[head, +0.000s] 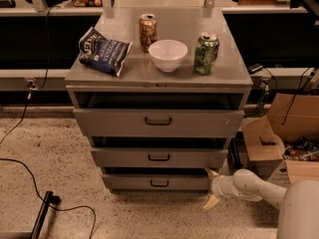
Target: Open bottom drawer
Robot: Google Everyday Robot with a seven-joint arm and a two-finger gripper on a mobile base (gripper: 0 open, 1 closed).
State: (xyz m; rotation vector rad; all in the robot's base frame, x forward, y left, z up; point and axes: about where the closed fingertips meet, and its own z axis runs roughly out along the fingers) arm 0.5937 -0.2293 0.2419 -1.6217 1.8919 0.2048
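Cabinet (158, 91): grey metal, three drawer fronts stacked, each one down shorter and narrower than the one above.
Bottom drawer (180, 182): lowest front, at 6 o'clock of the cabinet, just above the floor; a thin dark gap shows along its top edge, so it looks shut or barely out.
Handle (159, 183): small dark bar, centre of the bottom front; nothing is touching it.
Gripper (212, 187): at 3 o'clock of the bottom drawer, just beside the front's right end; fingers spread wide, one toward 12 and one toward 6, holding nothing.
Arm (251, 185): comes in low from 4 o'clock, kept near the floor to match the drawer's height.
Judgement: the spread likely brackets the front's edge or readies a reach toward the handle at 9 o'clock of the gripper; the pull is not yet made.
Top surface: chip bag (103, 51) at 9 o'clock, brown can (147, 31) at 12, bowl (168, 54) at centre, green can (206, 54) at 3; all well above the work.
Boxes (279, 128): cardboard, at 3 o'clock of the cabinet, behind the arm.
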